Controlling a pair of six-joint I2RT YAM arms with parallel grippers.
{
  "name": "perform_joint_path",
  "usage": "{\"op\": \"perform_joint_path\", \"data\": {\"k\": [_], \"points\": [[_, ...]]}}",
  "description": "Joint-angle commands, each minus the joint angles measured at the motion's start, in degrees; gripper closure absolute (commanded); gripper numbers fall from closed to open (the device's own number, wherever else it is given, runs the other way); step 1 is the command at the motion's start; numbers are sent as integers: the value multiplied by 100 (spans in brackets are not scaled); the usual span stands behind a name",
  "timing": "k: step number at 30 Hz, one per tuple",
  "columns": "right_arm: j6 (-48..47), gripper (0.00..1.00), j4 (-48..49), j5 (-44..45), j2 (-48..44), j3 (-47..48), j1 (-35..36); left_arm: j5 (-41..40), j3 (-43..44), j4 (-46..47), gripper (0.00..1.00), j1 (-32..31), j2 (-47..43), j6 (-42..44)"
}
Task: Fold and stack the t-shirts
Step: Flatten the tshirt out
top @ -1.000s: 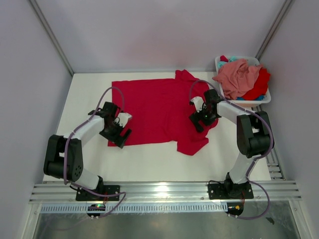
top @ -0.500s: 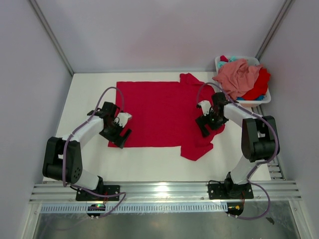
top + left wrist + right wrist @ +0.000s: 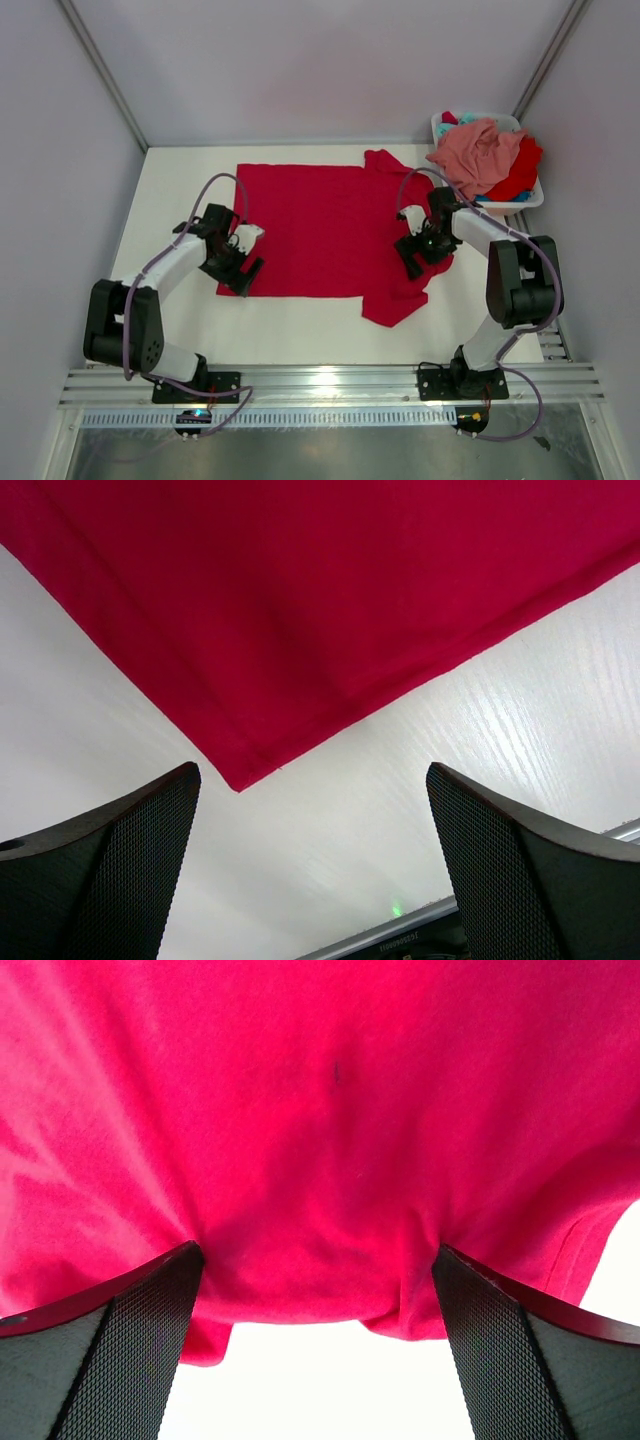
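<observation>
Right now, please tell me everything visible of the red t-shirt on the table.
The red t-shirt lies spread flat on the white table, soft knit cloth, hem to the left, sleeves at the right, the near sleeve rumpled. Its near left corner sits just ahead of the open left fingers; the open right fingers seem to press into its bunched right part.

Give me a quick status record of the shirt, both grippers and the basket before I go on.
red t-shirt: spread on the table, body flat, right side rumpled
left gripper: open, above the shirt's near-left corner, holding nothing
right gripper: open, at the shirt's rumpled right edge, cloth not pinched
basket: far right corner, salmon pink shirt heaped over red cloth and teal cloth
folded stack: none yet
</observation>
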Motion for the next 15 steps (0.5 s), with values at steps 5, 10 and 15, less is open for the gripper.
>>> {"op": "perform_joint_path", "data": {"k": [5, 10, 15], "points": [[-186, 1, -276, -50, -560, 77, -57, 41, 18, 61, 3, 1, -359, -72], [-98, 1, -83, -85, -621, 95, -84, -56, -26, 122, 2, 1, -447, -108], [130, 1, 821, 117, -701, -90, -92, -3, -176, 631, 1, 1, -500, -222]]}}
